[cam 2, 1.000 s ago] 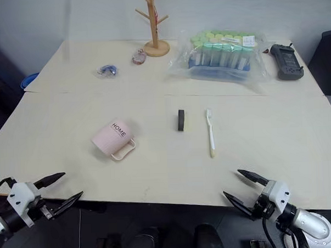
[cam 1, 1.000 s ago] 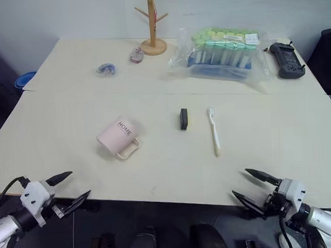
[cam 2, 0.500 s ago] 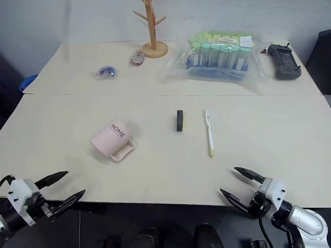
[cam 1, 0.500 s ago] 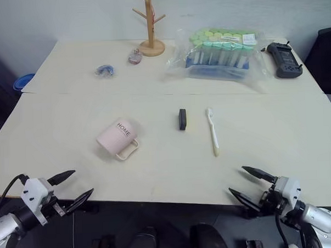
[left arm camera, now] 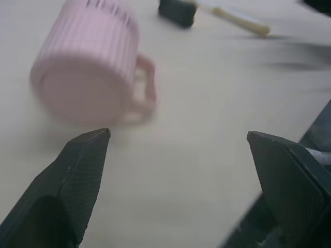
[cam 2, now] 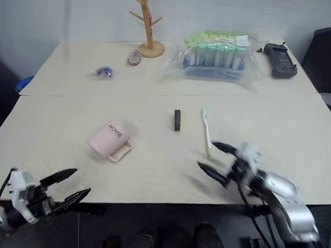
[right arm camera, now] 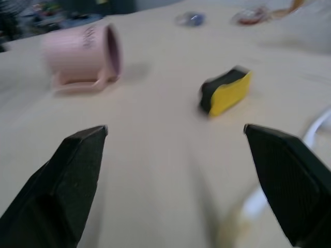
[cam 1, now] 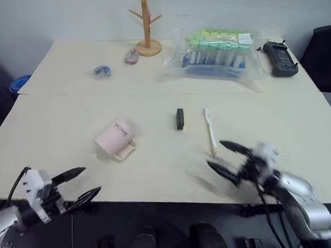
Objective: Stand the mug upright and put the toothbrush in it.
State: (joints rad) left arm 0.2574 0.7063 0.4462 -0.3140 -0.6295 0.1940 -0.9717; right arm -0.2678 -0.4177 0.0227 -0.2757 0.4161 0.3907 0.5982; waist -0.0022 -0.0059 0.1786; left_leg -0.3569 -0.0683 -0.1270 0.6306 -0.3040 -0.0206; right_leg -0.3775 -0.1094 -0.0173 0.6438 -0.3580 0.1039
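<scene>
Where mug (cam 1: 114,138) lies tipped, black block (cam 1: 179,118) beside toothbrush (cam 1: 209,130)

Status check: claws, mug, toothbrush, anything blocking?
Both claws open, empty: left claw at table edge, right claw beside toothbrush handle end. Mug on its side, untouched. Small black block left of toothbrush, apart.

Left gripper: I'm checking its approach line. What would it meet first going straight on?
Probably the mug, lying on its side with its base towards the open left gripper; depth is unclear.
</scene>
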